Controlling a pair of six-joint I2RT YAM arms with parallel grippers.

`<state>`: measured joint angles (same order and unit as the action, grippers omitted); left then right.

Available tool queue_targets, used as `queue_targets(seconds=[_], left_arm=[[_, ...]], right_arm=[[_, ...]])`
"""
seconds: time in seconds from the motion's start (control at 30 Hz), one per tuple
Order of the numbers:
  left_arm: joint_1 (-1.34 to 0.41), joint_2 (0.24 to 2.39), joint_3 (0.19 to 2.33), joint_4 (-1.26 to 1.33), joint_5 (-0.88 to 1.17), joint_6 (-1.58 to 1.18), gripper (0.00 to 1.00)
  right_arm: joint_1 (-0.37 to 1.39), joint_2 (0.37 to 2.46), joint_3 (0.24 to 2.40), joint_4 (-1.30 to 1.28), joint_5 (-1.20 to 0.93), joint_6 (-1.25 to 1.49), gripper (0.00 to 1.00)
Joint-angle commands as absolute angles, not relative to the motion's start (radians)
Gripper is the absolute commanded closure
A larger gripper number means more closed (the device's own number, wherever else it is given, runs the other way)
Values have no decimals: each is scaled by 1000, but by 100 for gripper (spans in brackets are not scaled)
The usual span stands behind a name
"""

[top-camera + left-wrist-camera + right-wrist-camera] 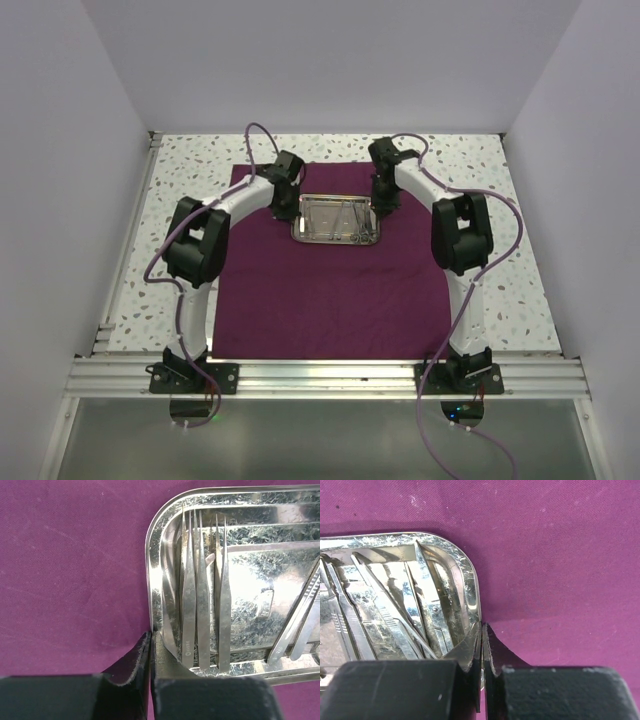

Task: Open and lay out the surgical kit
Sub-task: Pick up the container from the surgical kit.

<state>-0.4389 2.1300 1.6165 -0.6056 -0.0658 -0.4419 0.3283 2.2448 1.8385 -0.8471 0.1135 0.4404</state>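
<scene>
Top external view shows you the purple cloth (320, 300) spread flat over the speckled table (180, 190), with the steel tray (336, 243) lying on the far middle part of the cloth, between your two arms. On the left, your left gripper (287, 207) reaches down to the tray's left end. From the left wrist camera you can see its fingers (130, 662) pinched together on the rim at a rounded corner, one outside over the cloth and one inside the tray. Just beside that grip lie three pairs of tweezers (202, 605), side by side along the tray floor with their tips pointing away from the camera. Further right in the tray are more thin silver instruments (385, 615), crossing one another at angles; you cannot tell their kind from here. On the right, your right gripper (384, 203) meets the tray's right end, and the right wrist camera shows its fingers likewise clamped on the rim at a corner, the outer one over the cloth.
</scene>
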Motion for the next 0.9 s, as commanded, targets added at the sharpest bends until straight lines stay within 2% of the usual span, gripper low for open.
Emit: queue_targets(seconds=[0.0, 0.03, 0.23, 0.43, 0.73, 0.87], left_arm=[[-431, 2143, 1569, -574, -49, -433, 97], [-431, 2141, 1562, -568, -43, -433, 100], [-433, 2103, 1517, -535, -5, -434, 100], [-437, 1955, 1470, -557, 18, -456, 100], [-515, 1732, 1280, -598, 3, -515, 100], [-563, 1613, 1166, -594, -21, -580, 100]], right_arm=[[328, 2234, 1802, -839, 112, 431, 100], [328, 2227, 1799, -838, 110, 433, 100], [330, 2184, 1770, -833, 98, 437, 100], [331, 2073, 1721, -854, 94, 445, 100], [347, 1838, 1505, -867, 64, 468, 100], [362, 1715, 1312, -850, 52, 488, 100]])
